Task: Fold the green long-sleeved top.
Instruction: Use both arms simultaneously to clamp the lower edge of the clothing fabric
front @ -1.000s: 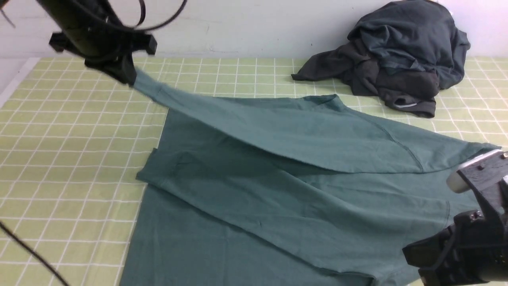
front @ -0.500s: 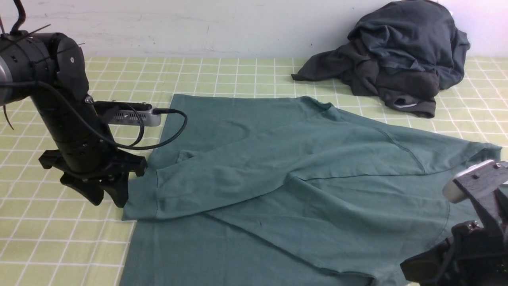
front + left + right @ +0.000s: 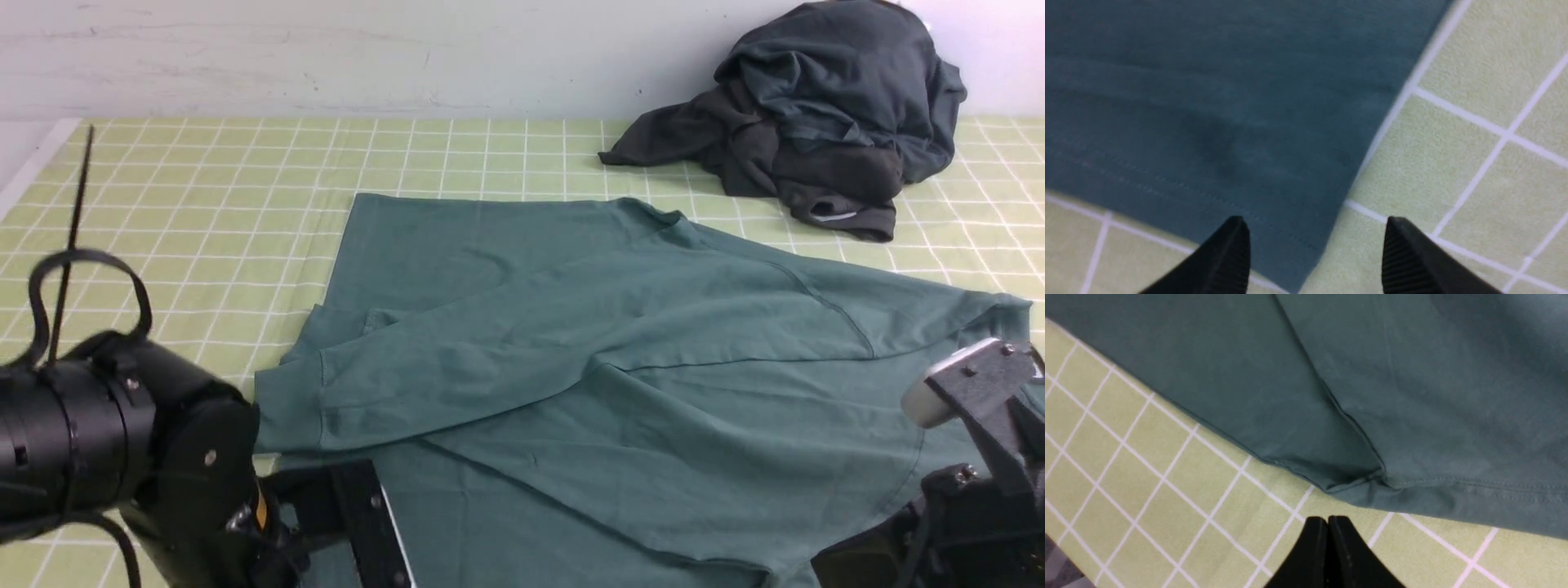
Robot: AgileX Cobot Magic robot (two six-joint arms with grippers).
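Note:
The green long-sleeved top [image 3: 620, 359] lies spread on the checked table, with one sleeve folded across its body and the cuff [image 3: 286, 408] resting at its left edge. My left arm [image 3: 122, 457] is low at the near left, its fingers hidden in the front view. In the left wrist view the left gripper [image 3: 1316, 230] is open and holds nothing, just above a stitched corner of the top [image 3: 1208, 122]. The right gripper [image 3: 1327, 521] is shut and empty, over bare table right beside a seamed edge of the top [image 3: 1372, 396].
A heap of dark charcoal and slate-blue garments [image 3: 816, 106] sits at the back right against the wall. The yellow-green checked cloth [image 3: 180, 204] covers the table, whose left edge [image 3: 33, 163] shows at the far left. My right arm [image 3: 963, 506] fills the near right corner.
My left gripper carried the raised sleeve down across the top's body, let it go and opened, then drew back to the near left. The right arm barely moved.

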